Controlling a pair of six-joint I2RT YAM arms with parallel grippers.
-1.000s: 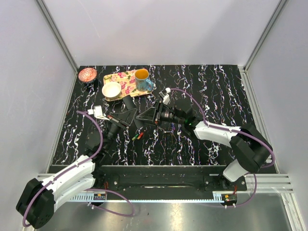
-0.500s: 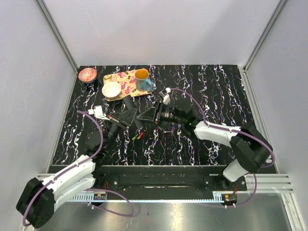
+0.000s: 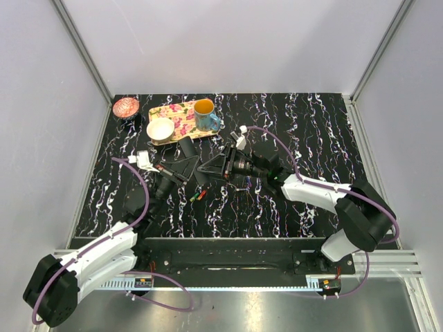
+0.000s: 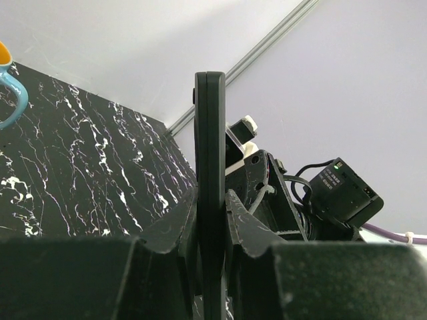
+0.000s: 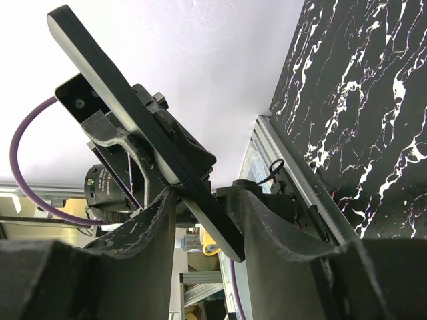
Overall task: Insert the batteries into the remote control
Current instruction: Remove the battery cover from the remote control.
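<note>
Against a second ago, little has changed: my right forearm has eased a touch away from my left side and the right claw [image 3: 203,168] has come no closer to my left claw [image 3: 194,166], and the two meet nose to nose above the desk [image 3: 311,124]. The batteries [image 3: 197,196] lie where they lay before, on the desk just nearward of both claws, a red one and a green one side by side, touched by neither. My left claw is pressed onto the remote control [image 4: 210,167]. The left wrist view shows the slab edge-on, standing straight out from between my two fingers with both pads tight against its flat faces, and my right claw's body just behind it. The right wrist view shows what that one hides: the remote's broad face, tilted, running down into the gap between my right fingers [image 5: 160,220]. Here my right claw is spread wider than the slab is thick. The slab leans against one finger, but I cannot tell whether the other finger bears on it, so I cannot say that this claw grips anything. Only the top view shows the batteries, and it alone places the rest: the floral tray [image 3: 181,111] with the blue mug [image 3: 205,114] lies beyond my left claw, near but apart from the raised remote. The left wrist view catches just the mug's handle at its far left edge.
</note>
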